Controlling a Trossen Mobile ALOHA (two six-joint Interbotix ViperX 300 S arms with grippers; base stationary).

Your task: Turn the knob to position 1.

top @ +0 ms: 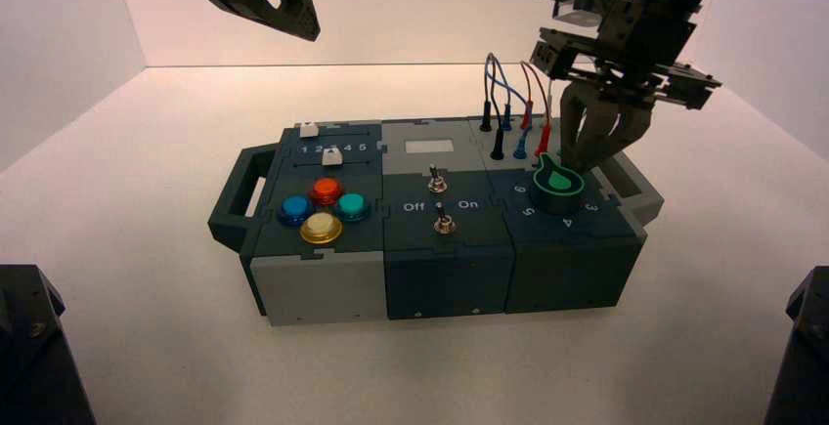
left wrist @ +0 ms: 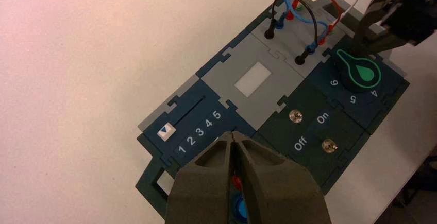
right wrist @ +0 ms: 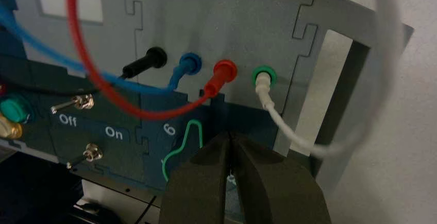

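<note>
The green teardrop knob (top: pixel 559 183) sits on the right end of the box (top: pixel 323 298). In the left wrist view the knob (left wrist: pixel 363 73) aims its pointer arm at the wire sockets, just beyond the printed 6. My right gripper (top: pixel 587 164) is shut and empty, its tips just behind the knob on the right, close to it; I cannot tell whether they touch. It also shows in the left wrist view (left wrist: pixel 356 45). In the right wrist view the gripper (right wrist: pixel 230 135) hides most of the knob (right wrist: pixel 186 142). My left gripper (top: pixel 311 30) is shut and parked high at the back left (left wrist: pixel 233 134).
Black, blue, red and white wires (top: pixel 508 112) are plugged in just behind the knob, next to my right gripper. Two metal toggle switches (top: pixel 438 184) labelled Off and On stand mid-box. Coloured push-buttons (top: pixel 325 208) and a slider (left wrist: pixel 166 131) numbered 1 to 5 are on the left.
</note>
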